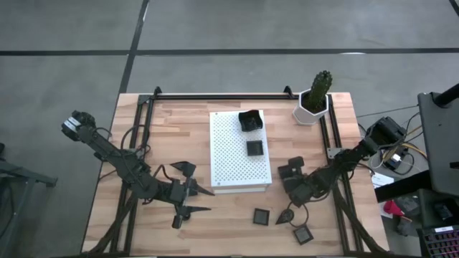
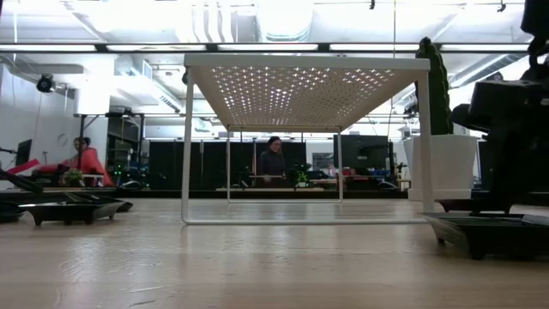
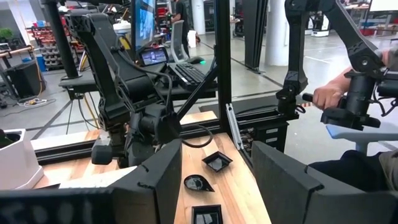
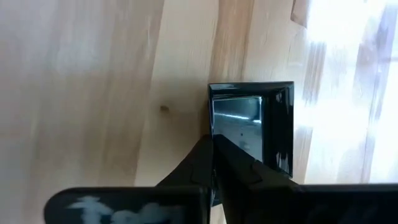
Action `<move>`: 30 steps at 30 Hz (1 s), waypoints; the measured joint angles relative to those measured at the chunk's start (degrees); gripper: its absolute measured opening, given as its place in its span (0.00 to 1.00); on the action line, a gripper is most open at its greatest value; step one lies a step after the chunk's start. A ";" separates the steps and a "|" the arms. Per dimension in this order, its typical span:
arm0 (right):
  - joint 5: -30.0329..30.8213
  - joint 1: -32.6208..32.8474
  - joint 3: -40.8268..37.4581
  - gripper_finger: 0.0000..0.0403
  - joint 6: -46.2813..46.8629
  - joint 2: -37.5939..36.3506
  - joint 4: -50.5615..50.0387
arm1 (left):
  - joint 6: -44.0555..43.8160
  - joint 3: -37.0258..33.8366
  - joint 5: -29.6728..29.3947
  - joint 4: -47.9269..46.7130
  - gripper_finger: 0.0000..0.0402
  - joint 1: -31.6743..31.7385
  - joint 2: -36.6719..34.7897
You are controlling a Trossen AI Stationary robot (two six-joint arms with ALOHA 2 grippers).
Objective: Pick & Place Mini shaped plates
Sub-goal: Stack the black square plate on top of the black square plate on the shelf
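near the right edge of the bench (image 1: 179, 115), the right gripper (image 1: 290, 173) sat low over a small square plate (image 4: 261, 130); its fingers (image 4: 214, 171) were clenched together on that plate's near rim, one wall pinched between them as the right wrist view showed; plate appeared to lie flat on the wood, not yet lifted.

left gripper (image 1: 192, 199) waited by the front edge, left of centre, fingers spread and grasping nothing.

white perforated board (image 1: 239, 149) stood mid-bench on thin legs; two dark plates on it, one at its back right corner (image 1: 250, 120), one square (image 1: 255, 148) nearer its middle; three more plates loose by the front right edge: a square (image 1: 261, 216), a leaf shape (image 1: 286, 213), another square (image 1: 303, 233); cactus pot (image 1: 313, 106) at the back right corner.

judgement: step in hand was the pick of the rim-pinched plate; a one-wall pinch is thin, so the plate may swing or slip; lift straight and slowly, keep the dish level, clear the board's edge before moving across; set down on bare board away from the two plates already there, and release only once it rests flat.
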 joint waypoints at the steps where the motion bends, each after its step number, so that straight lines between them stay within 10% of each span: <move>1: 0.00 0.00 0.35 0.02 0.02 0.00 0.08 | 0.00 -0.03 0.00 0.00 0.47 0.00 0.00; 30: -0.31 0.00 21.18 0.02 6.24 -0.09 -23.62 | -0.42 -0.91 0.00 0.53 0.47 0.07 0.00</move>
